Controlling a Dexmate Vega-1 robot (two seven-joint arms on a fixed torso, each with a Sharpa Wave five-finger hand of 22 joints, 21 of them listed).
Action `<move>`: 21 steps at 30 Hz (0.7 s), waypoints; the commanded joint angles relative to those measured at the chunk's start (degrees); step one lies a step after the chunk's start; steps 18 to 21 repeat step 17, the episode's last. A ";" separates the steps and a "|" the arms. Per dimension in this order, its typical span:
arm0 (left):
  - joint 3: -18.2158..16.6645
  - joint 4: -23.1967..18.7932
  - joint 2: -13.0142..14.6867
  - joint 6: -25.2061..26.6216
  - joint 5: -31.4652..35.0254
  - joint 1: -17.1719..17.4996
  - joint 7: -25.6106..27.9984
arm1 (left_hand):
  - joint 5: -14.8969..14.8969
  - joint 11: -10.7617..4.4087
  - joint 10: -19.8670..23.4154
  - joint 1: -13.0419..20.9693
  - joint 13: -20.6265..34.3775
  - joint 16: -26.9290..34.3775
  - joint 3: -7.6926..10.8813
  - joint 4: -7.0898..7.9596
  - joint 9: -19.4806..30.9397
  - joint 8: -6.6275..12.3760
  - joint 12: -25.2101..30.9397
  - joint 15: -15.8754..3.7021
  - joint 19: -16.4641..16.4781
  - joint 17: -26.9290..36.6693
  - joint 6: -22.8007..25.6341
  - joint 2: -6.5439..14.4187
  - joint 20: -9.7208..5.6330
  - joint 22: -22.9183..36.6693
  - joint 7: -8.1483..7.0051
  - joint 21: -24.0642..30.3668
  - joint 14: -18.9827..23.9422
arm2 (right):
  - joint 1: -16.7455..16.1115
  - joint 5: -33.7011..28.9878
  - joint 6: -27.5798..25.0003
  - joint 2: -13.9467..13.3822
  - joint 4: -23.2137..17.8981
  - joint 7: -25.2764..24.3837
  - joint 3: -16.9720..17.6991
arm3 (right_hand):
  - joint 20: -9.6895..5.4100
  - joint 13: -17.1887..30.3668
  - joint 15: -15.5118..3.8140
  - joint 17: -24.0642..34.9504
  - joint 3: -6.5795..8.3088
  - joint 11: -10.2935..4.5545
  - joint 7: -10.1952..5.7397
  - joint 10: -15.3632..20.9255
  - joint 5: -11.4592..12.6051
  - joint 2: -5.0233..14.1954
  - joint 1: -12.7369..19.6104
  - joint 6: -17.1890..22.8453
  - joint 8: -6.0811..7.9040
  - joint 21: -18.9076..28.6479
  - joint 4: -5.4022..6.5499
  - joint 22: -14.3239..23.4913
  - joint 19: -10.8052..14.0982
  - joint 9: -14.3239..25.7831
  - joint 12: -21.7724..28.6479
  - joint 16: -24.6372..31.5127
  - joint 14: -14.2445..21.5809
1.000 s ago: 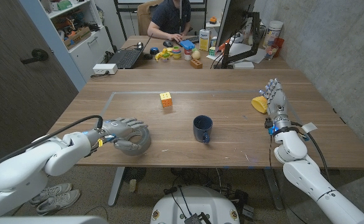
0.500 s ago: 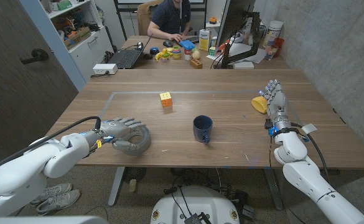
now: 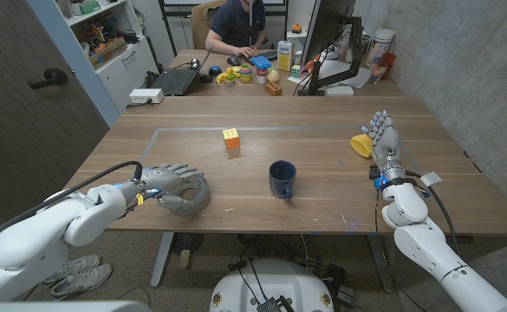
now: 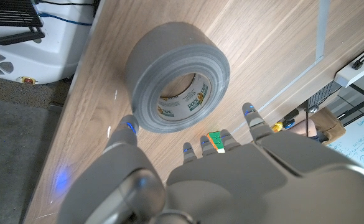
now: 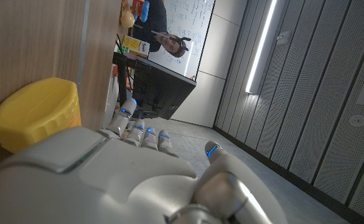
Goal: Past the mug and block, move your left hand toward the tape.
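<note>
Tape (image 3: 189, 195) sits near the counter's (image 3: 322, 186) front edge on my left side in the head view, a grey roll lying on its side, and my left robot hand (image 3: 168, 182) is right at it, fingers spread over the top of the roll; I cannot tell from here whether they touch it. The dark blue mug (image 3: 281, 179) stands well off toward the middle, and the orange block (image 3: 230, 138) lies farther back. My right robot hand (image 3: 383, 139) points level, away from me, with fingers apart, holding nothing, just beside a yellow object (image 3: 360, 144). A person (image 3: 238, 26) sits at a cluttered desk behind.

From the left wrist, the tape (image 4: 177, 87) shows its printed core, and the left robot hand (image 4: 188, 162) reaches at it with fingers open, the thumb tip close against the roll's side. Nothing lies between them.

From the right wrist, the right robot hand (image 5: 138, 168) is open beside the yellow object (image 5: 38, 118).
</note>
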 commanded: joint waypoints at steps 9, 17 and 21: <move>0.93 0.69 0.99 0.17 -0.13 -0.92 0.39 | -0.15 -0.07 -7.17 1.37 0.28 0.52 0.27 -0.58 0.39 0.63 0.53 -0.42 0.80 0.12 -2.88 0.12 0.23 0.29 -0.21 -0.36 -1.08 | -0.27 0.04 -0.16 0.06 -0.11 -0.28 0.01 | -3.99 0.19 -0.18 0.14 0.44 -0.13 -0.21 0.01 0.48 6.29 0.25 0.21 0.38 -0.47 -0.13 0.18 -9.06 0.24 0.22 -0.17 -3.09; 1.48 0.77 1.31 0.59 -0.02 -1.06 0.59 | -0.21 -0.13 -7.21 1.77 0.32 0.54 0.35 -0.65 0.47 0.76 0.55 -0.47 0.98 0.11 -2.76 0.23 0.24 0.29 -0.21 -0.46 -1.10 | -0.81 0.02 0.13 0.10 -0.43 -0.41 0.16 | -3.93 0.19 -0.15 0.14 0.47 -0.14 -0.17 0.00 0.51 6.32 0.26 0.27 0.37 -0.73 -0.13 0.19 -8.94 0.24 0.18 -0.31 -2.98; 1.48 0.77 1.31 0.59 -0.02 -1.06 0.59 | -0.21 -0.13 -7.21 1.77 0.32 0.54 0.35 -0.65 0.47 0.76 0.55 -0.47 0.98 0.11 -2.76 0.23 0.24 0.29 -0.21 -0.46 -1.10 | -0.81 0.02 0.13 0.10 -0.43 -0.41 0.16 | -3.93 0.19 -0.15 0.14 0.47 -0.14 -0.17 0.00 0.51 6.32 0.26 0.27 0.37 -0.73 -0.13 0.19 -8.94 0.24 0.18 -0.31 -2.98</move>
